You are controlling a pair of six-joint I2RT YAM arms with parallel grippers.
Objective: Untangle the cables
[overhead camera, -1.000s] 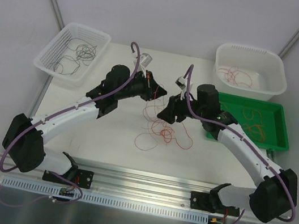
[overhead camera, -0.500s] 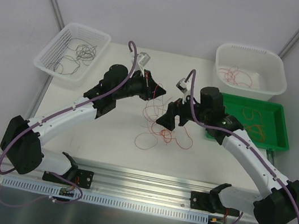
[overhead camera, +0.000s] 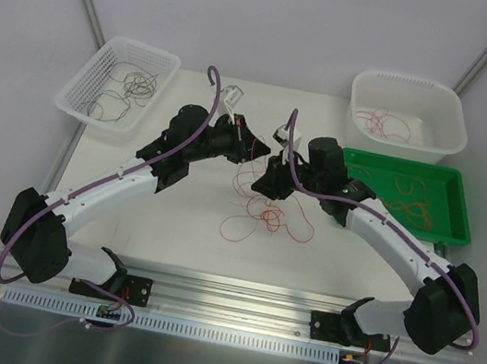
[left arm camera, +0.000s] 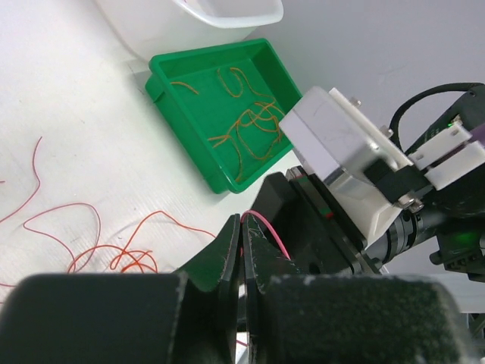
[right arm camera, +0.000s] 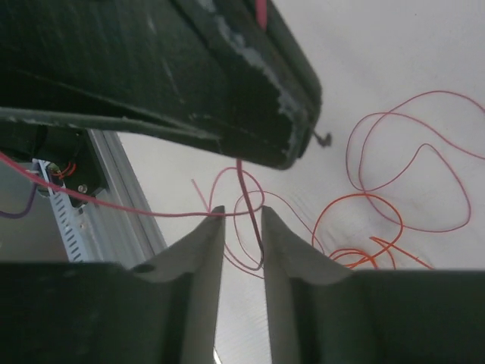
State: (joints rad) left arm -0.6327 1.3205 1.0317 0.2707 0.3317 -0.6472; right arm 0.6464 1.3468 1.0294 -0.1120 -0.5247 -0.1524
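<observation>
- Left gripper (left arm camera: 242,231) is clamped tight, fingers pressed together, with a red cable (left arm camera: 267,226) pinched at the very tip and looping out to the side
- The overhead view shows that gripper held above the middle of the table (overhead camera: 172,217), with the strand trailing down from it
- Right gripper (right arm camera: 241,214) sits just under and beside the left one, nearly tip to tip
- Its jaws stand a little apart, and the hanging red strand runs down through the gap; neither finger is squeezing it
- The tangle of cables (overhead camera: 266,216) lies on the table below both grippers, red and orange-red loops spreading out toward the near edge
- One wide red loop curls off to the side of the pile in the right wrist view
- Green tray (overhead camera: 464,208) sits at the right, beside the right arm, with orange wires (overhead camera: 412,206) lying in it
- White tub (overhead camera: 437,140) stands behind the tray, with a few red wires (overhead camera: 384,123) on its floor
- White basket (overhead camera: 95,118) is at the far left, well apart from the tangle, holding dark wires (overhead camera: 124,87) in loose curls
</observation>
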